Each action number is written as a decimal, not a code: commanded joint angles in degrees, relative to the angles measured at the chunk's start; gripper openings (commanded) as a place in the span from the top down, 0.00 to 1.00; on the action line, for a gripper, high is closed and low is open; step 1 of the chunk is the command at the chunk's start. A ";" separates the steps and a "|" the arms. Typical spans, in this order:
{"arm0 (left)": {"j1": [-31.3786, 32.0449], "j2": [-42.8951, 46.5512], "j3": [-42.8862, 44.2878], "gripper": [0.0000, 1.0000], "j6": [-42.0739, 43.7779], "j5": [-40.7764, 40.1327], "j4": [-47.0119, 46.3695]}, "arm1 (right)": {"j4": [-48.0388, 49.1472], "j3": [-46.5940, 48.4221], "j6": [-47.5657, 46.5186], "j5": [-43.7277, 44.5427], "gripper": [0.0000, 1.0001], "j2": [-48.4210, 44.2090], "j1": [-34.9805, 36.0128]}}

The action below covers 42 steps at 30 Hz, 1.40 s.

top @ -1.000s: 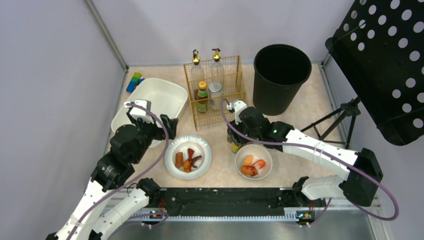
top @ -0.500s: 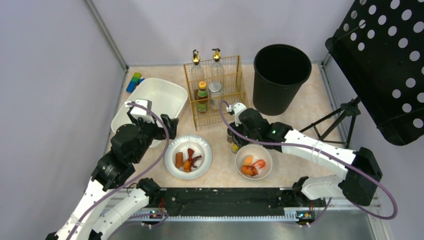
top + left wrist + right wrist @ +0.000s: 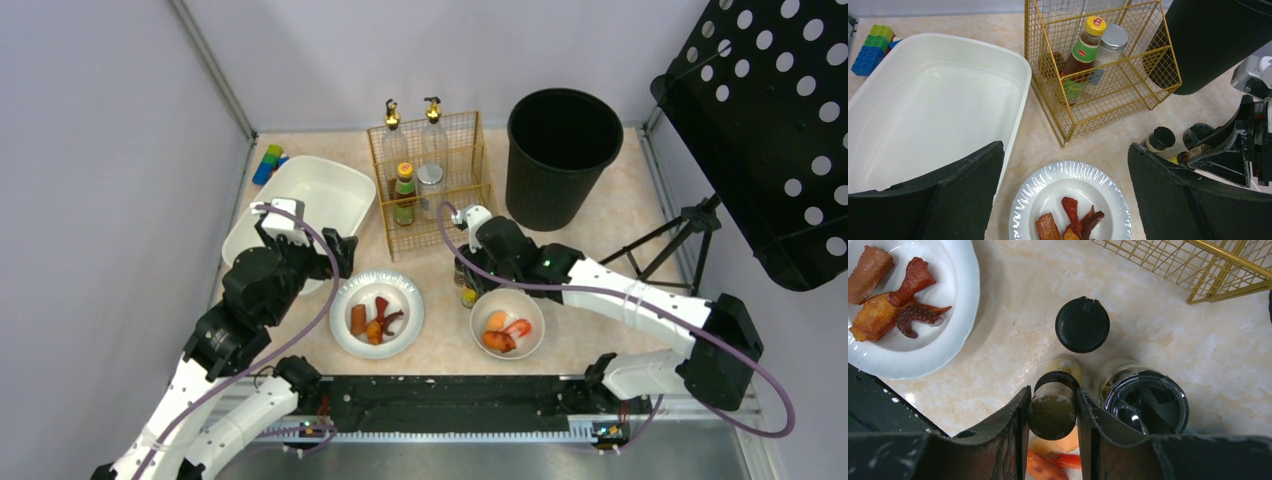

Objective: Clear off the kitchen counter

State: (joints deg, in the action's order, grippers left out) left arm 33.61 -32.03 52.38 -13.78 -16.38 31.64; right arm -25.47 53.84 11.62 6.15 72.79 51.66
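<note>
Your right gripper (image 3: 1053, 392) grips the brown-capped bottle (image 3: 1052, 415), jaws pressed to both sides of its cap, so lift straight up before swinging (the lidded jar (image 3: 1145, 402) sits just beside one finger, the black-capped jar (image 3: 1082, 324) just ahead of the tips). The kitchen counter (image 3: 998, 340) lies directly beneath the fingers. Your left gripper (image 3: 1064, 175) hangs wide open above the white plate (image 3: 1020, 200).
</note>
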 commanded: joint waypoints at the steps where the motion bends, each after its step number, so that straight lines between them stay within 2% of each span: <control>1: -0.27 -0.30 0.53 0.02 0.44 -0.53 -0.97 | -1.03 6.24 -0.03 -0.48 1.00 -0.87 1.01; 13: -0.27 -0.09 0.54 0.02 0.51 -0.50 -0.96 | -6.73 24.49 -4.32 -3.29 1.00 2.12 1.05; 29: -0.27 0.21 0.61 0.02 0.37 -0.01 -0.87 | -5.50 50.51 -8.03 5.55 1.00 23.12 0.85; 36: -0.29 0.74 0.53 0.02 0.29 0.02 -0.93 | -3.10 52.66 -7.17 4.65 1.00 29.56 -0.34; 42: -0.30 0.38 0.53 0.02 0.28 0.51 -0.96 | 0.40 49.07 -6.16 3.97 1.00 31.64 -1.09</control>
State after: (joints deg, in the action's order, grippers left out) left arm 33.61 -31.97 52.38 -13.78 -16.32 31.66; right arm -30.63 103.13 4.69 10.02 103.53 51.24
